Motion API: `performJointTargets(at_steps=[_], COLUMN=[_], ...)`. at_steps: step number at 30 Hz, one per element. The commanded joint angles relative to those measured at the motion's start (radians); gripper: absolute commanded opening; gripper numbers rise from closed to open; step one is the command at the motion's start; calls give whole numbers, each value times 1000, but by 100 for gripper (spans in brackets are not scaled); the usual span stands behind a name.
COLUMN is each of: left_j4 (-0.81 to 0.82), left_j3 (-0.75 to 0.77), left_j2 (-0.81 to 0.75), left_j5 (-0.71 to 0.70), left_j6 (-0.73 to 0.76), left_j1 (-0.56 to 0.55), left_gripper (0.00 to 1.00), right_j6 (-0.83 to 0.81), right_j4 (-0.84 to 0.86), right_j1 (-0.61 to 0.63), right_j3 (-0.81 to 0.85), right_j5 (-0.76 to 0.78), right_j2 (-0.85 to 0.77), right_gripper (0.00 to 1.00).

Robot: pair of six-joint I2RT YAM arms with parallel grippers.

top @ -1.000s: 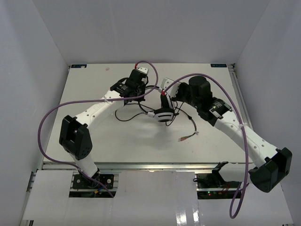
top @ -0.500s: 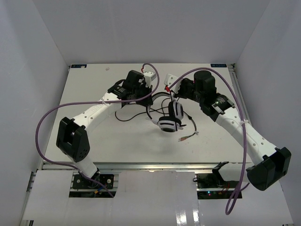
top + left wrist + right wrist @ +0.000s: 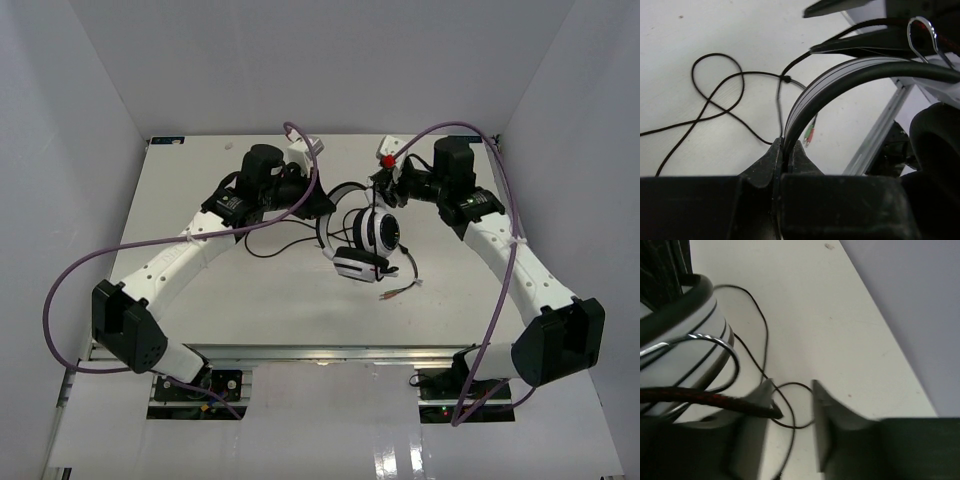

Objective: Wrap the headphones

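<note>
A second ago the right gripper [image 3: 384,192] was shut on the headphones [image 3: 374,232] over the middle of the table [image 3: 200,290]. Now its jaws stand apart, it is still by the headphones, and nothing is held between them. The left gripper [image 3: 318,208] has reached further in and is still clamped on the headband [image 3: 840,80], pinching its edge between closed fingers. The headphones have shifted a little to the right and sit mid-table between the two arms.

From above, the left fingertips are lost among dark parts, and I cannot tell whether the lower ear cup [image 3: 358,265] touches the table. The right wrist view is blurred. There the thin black cord [image 3: 762,340] runs past the open jaws, touching or not I cannot say.

The headband arches up and away toward the far left. The ear cups hang to the near right, so the long axis runs on that diagonal. The cord trails in loose loops to the left [image 3: 270,245], and its frayed end [image 3: 400,290] lies just near of the cups.
</note>
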Motion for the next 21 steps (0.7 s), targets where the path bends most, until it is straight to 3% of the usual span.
performJointTargets(at_steps=[1, 2, 6, 11, 15, 21], left_j4=[116, 129, 199, 321, 433, 524], left_j3=[19, 18, 12, 0, 9, 46], left_j2=[-80, -88, -108, -145, -151, -143], left_j5=[126, 125, 110, 80, 31, -141], left_j6=[-114, -128, -214, -343, -485, -613], left_j1=[-6, -6, -6, -6, -6, -6], left_gripper=[0, 0, 0, 0, 0, 0], right_j6=[274, 339, 831, 1406, 1538, 1427], right_j4=[186, 244, 763, 1472, 1636, 1545], right_j1=[-87, -98, -115, -114, -81, 23], right_j3=[-20, -34, -182, -316, -339, -427], right_j5=[-347, -438, -607, -631, -603, -536], right_j2=[43, 50, 77, 142, 161, 80], right_gripper=[65, 68, 76, 85, 88, 89])
